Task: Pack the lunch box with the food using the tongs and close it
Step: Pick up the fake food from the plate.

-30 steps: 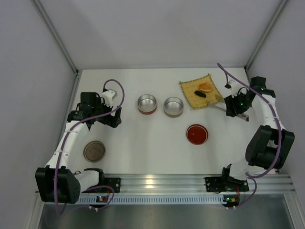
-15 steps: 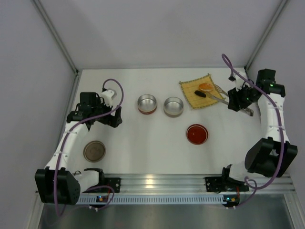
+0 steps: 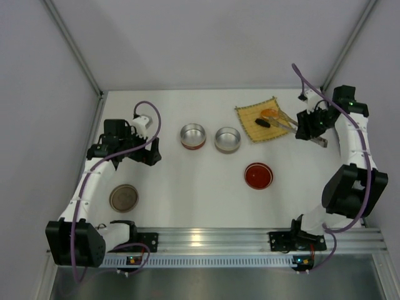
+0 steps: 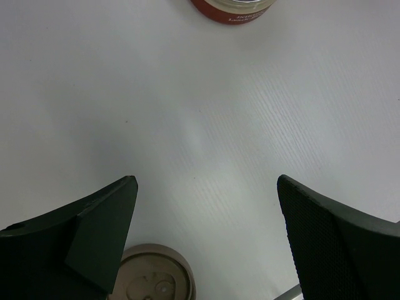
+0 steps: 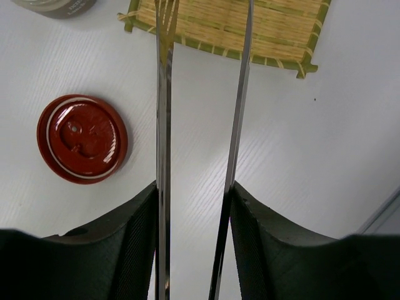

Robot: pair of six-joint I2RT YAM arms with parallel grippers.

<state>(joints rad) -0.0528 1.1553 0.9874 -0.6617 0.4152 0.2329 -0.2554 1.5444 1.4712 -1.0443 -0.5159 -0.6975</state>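
Bare table [image 3: 187,181] lies between the brown lid [image 3: 124,197] and the red lid [image 3: 258,175].

Small print on the red-banded container [image 4: 232,11] is unreadable

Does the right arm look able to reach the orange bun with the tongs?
Probably yes: the right gripper holds the tongs, tips over the mat by the orange bun, nothing between.
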